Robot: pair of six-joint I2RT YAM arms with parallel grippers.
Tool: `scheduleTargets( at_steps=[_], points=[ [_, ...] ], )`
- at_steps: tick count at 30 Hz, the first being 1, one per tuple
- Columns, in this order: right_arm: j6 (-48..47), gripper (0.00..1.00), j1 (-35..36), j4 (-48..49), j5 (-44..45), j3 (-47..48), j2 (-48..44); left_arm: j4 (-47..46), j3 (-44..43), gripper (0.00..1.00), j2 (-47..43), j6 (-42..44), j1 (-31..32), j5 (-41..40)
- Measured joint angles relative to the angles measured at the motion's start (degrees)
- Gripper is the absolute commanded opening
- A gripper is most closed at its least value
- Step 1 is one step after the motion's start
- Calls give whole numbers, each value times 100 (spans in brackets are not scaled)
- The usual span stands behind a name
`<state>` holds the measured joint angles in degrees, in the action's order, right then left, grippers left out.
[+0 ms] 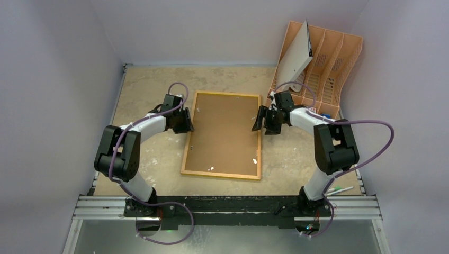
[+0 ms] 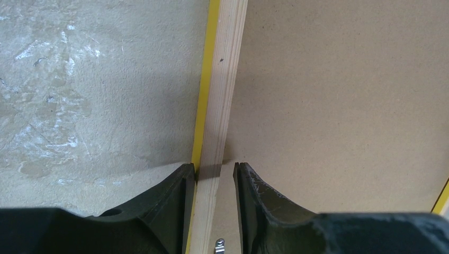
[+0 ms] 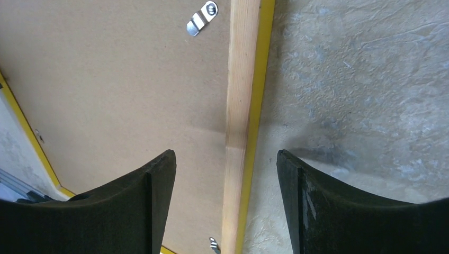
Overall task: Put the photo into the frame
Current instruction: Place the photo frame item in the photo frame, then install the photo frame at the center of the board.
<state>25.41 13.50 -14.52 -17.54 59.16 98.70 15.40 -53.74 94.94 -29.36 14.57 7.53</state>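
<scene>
Left end effector (image 2: 214,168) astride frame (image 2: 225,79), board (image 2: 344,106) inside

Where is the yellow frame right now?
In the top view the frame lies face down in the middle of the table, between the left gripper and the right gripper; the peach file rack stands behind it on the right.

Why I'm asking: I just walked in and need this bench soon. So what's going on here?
Two robot arms are working on a frame that lies face down on the table, with a brown backing board sitting inside it. The left gripper straddles the left rail, with a small gap on one side. The right gripper hangs wide open over the right rail, touching nothing. No printed picture shows; a white sheet leans in the orange rack.
</scene>
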Motion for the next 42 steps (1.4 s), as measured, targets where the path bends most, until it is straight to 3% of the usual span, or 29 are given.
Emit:
scheduleTargets(
  at_steps=[14, 23, 29, 34, 39, 42],
  points=[
    [-63, 65, 295, 284, -249, -4, 219, 175, 162, 34, -35, -57, -42, 61],
    [105, 78, 726, 313, 175, -4, 164, 776, 780, 49, -874, -584, -48, -35],
    [450, 84, 798, 9, 1165, 81, -72, 1080, 697, 56, -1259, -555, -31, -116],
    [717, 71, 826, 31, 1681, 92, -675, 1279, 726, 55, -1753, -678, -31, -345],
    [1180, 57, 1246, 492, 1331, 13, -1051, 1298, 1095, 38, -2465, -1056, -31, -413],
    [1687, 50, 1856, 890, 1027, -160, -1012, 1300, 1491, 34, -2839, -1274, -31, -348]
  ],
)
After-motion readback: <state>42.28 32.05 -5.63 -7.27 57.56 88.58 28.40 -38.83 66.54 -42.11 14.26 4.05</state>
